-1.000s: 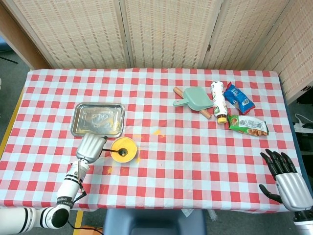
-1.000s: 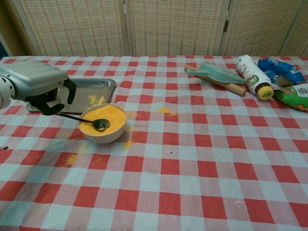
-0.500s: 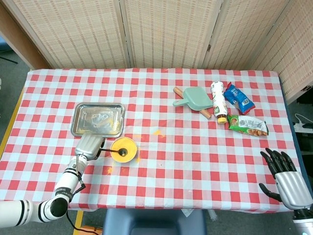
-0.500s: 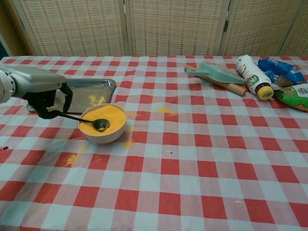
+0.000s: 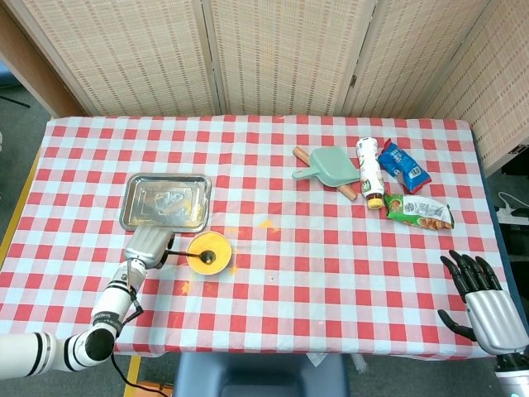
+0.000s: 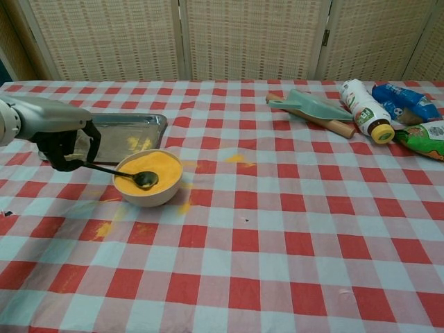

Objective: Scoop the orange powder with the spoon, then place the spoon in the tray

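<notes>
A cream bowl (image 6: 148, 179) (image 5: 209, 251) full of orange powder sits just right of the metal tray (image 6: 146, 121) (image 5: 137, 219). A dark spoon (image 6: 130, 175) lies with its head in the powder and its handle running left. My left hand (image 6: 59, 135) (image 5: 149, 245) grips the handle's end, fingers curled round it, at the tray's near edge. My right hand (image 5: 486, 304) hovers open at the table's front right corner, holding nothing; the chest view does not show it.
Orange powder is spilled on the cloth (image 6: 101, 228) in front of the bowl and further right (image 6: 236, 158). At the back right lie a green dustpan (image 6: 312, 105), a white bottle (image 6: 364, 109) and snack packets (image 6: 402, 100).
My left hand has drawn back a little to the left and lower, still holding the spoon handle. The spoon head stays in the powder. The right hand has not moved.
</notes>
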